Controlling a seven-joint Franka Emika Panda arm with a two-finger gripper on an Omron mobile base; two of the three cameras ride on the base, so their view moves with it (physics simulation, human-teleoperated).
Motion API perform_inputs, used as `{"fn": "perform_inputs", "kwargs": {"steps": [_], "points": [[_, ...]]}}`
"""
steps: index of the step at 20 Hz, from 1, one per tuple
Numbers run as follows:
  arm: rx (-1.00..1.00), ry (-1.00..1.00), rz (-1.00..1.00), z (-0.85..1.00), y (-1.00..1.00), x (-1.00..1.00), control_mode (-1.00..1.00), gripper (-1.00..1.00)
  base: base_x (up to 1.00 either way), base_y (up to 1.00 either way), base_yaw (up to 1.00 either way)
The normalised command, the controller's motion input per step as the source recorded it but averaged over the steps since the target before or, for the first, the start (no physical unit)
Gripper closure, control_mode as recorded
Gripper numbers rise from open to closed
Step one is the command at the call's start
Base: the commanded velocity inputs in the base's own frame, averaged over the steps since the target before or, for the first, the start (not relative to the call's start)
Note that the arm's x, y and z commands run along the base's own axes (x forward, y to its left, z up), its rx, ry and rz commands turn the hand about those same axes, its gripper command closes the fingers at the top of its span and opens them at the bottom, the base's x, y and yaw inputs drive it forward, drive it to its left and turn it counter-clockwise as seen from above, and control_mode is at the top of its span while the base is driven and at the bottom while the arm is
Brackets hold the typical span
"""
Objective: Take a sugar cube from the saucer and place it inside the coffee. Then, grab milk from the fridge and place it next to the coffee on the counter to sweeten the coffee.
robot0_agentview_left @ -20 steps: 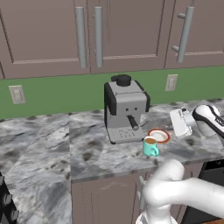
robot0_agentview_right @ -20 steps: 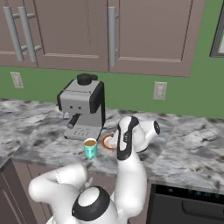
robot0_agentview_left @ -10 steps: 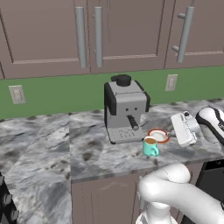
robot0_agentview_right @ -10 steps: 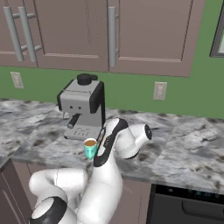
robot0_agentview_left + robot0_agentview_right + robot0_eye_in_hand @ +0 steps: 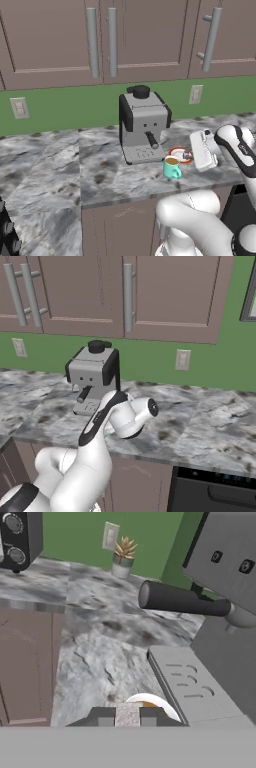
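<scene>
The teal coffee mug (image 5: 171, 168) stands on the counter (image 5: 107, 175) in front of the coffee machine. Just behind it to the right lies the orange-rimmed saucer (image 5: 176, 149). My gripper (image 5: 188, 156) is low over the saucer's right side, the white hand reaching in from the right. In the hand view the gripper (image 5: 128, 717) is shut on the sugar cube (image 5: 128, 713), a small whitish-grey block between the two dark fingertips (image 5: 102, 716). The mug's white rim (image 5: 159, 704) shows right behind it. In the right base view my own arm hides the mug and saucer.
The grey and black coffee machine (image 5: 142, 126) stands close behind the mug; its drip tray (image 5: 185, 679) and portafilter handle (image 5: 177, 599) are close ahead of the hand. A black appliance with knobs (image 5: 17, 534) and a small potted plant (image 5: 123, 557) stand farther along the counter.
The hand has come down and slightly left onto the saucer. In the right base view the forearm has swung across and now covers the mug.
</scene>
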Motion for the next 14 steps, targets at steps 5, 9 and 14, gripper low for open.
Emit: {"fn": "perform_inputs", "kwargs": {"steps": [5, 9, 14], "points": [[0.0, 0.01, 0.0, 0.0, 0.0, 0.01, -1.0, 1.0, 0.0, 0.0, 0.0], [-0.01, 0.03, 0.0, 0.0, 0.0, 0.06, -1.0, 1.0, 0.0, 0.0, 0.0], [-0.01, 0.0, 0.0, 0.0, 0.0, 0.12, -1.0, 1.0, 0.0, 0.0, 0.0]]}}
